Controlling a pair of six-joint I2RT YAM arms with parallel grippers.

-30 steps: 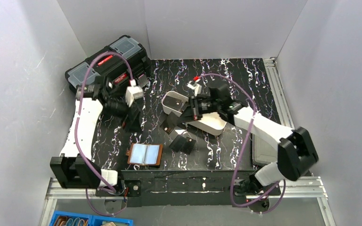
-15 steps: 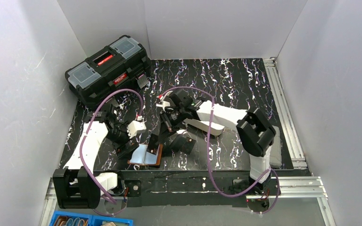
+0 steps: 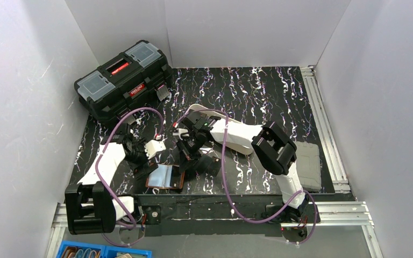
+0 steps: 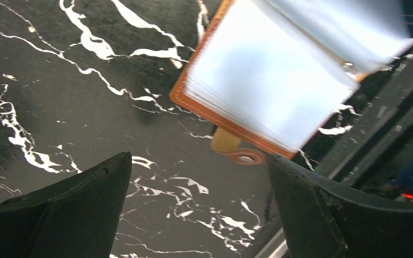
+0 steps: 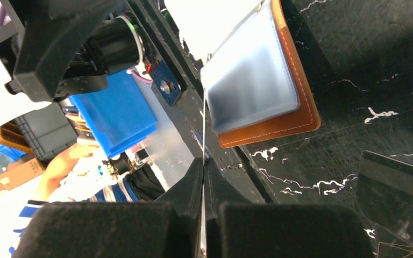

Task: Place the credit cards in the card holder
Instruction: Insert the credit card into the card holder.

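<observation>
The brown leather card holder (image 3: 165,177) lies open on the black marbled bench (image 3: 258,86), clear sleeves up to take cards. The left fingers (image 4: 75,199) gape empty just beside it, probably to steady it. The right fingers (image 5: 189,185) pinch a thin dark credit card (image 5: 203,140) edge-on above it.

The top camera is hanging high behind the arm bases, looking steeply down on the whole black, white-veined marble-pattern table (image 3: 258,91). The left wrist camera is sitting very close, peering between its own black fingers (image 4: 70,215) onto the tabletop. The right wrist camera is close too, angling out past the table's near edge. All three are catching the open brown leather card holder with blue-grey sleeves (image 3: 165,177).
</observation>
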